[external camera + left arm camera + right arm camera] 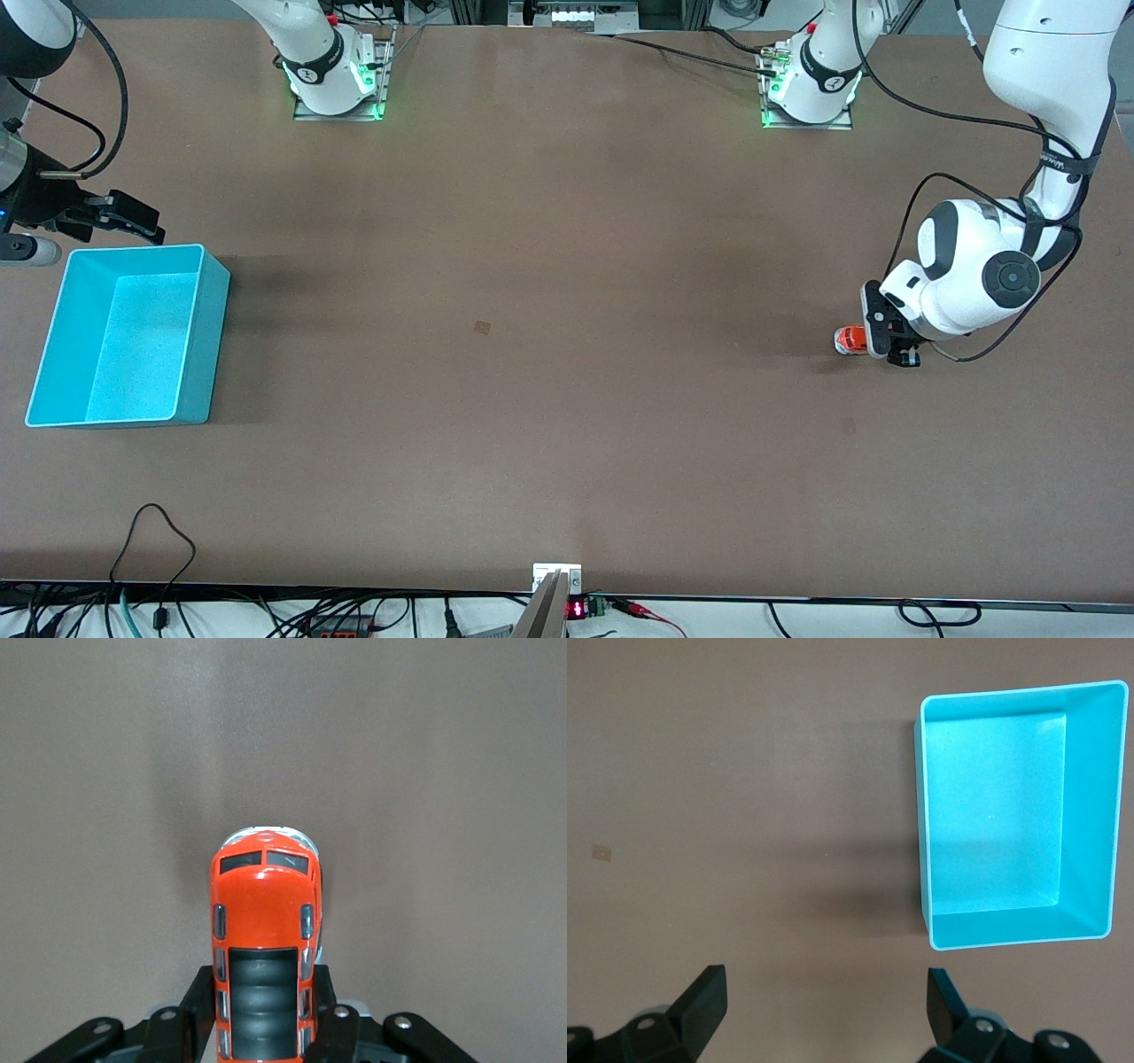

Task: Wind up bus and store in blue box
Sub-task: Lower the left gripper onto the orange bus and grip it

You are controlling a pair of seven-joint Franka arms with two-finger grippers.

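The small orange-red bus (849, 339) with a black ribbed roof is at the left arm's end of the table, low at the table surface. My left gripper (888, 344) is shut on its rear sides. In the left wrist view the bus (264, 904) points away from the left gripper (261, 992), and a black finger (199, 997) presses each flank. The blue box (202, 354) stands open-topped and empty at the right arm's end. My right gripper (133, 221) waits open over the table beside the blue box (1090, 815); nothing lies between the right gripper's (826, 992) fingers.
A small pale mark (482, 327) sits mid-table on the brown tabletop. Both arm bases (337, 84) stand along the table's edge farthest from the front camera. Cables hang along the edge nearest the front camera (159, 532).
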